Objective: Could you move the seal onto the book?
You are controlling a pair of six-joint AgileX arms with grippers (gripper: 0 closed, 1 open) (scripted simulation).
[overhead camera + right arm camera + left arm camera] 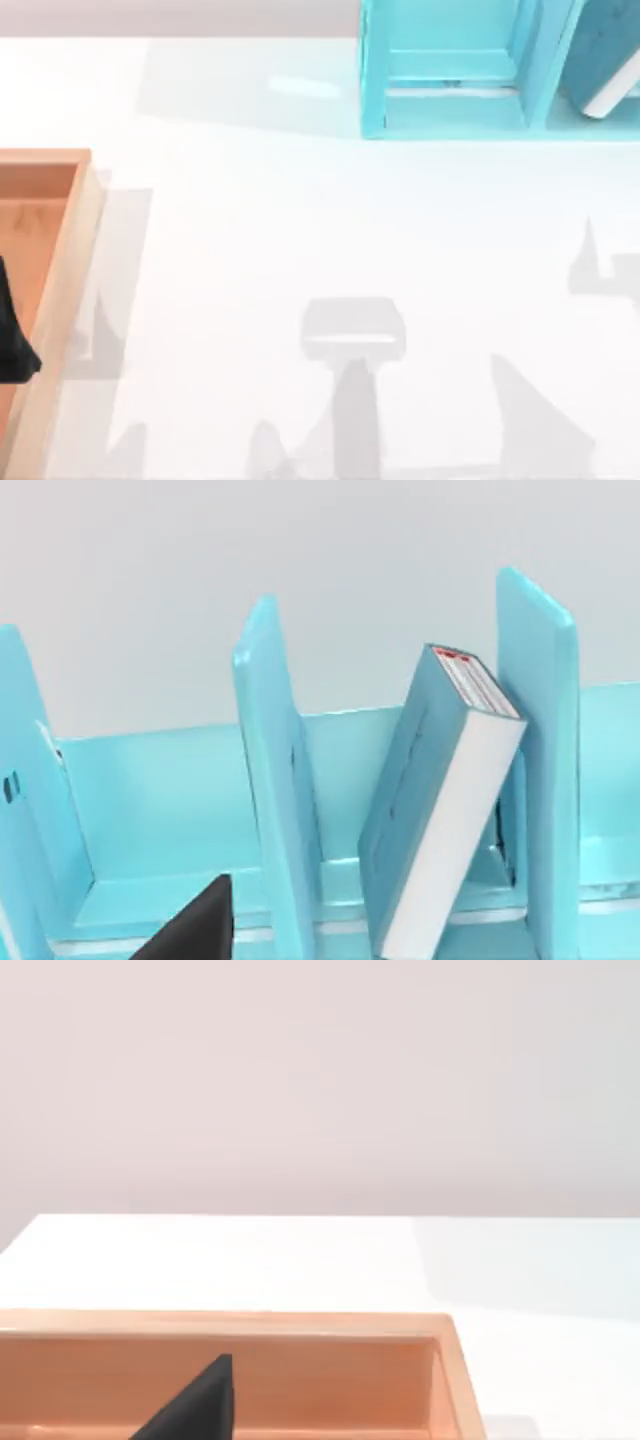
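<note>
Book shelved, seal unseen, both arms idle

The left gripper (12, 335) hangs over the wooden tray (70, 250) on the white table (300, 240); I cannot tell either claw's state. Farther off, the teal book (440, 800) leans against a divider in the cyan shelf unit (270, 780), likely propped there for storage. A pale wall lies behind.

Shelf unit (450, 70) at the counter's (300, 220) far edge, right of centre, split by upright dividers. Book (440, 800) stands tilted in its right-hand compartment, leaning against the divider beside it. Wooden tray (60, 290) sits at the counter's left edge, well apart from the shelf.
</note>
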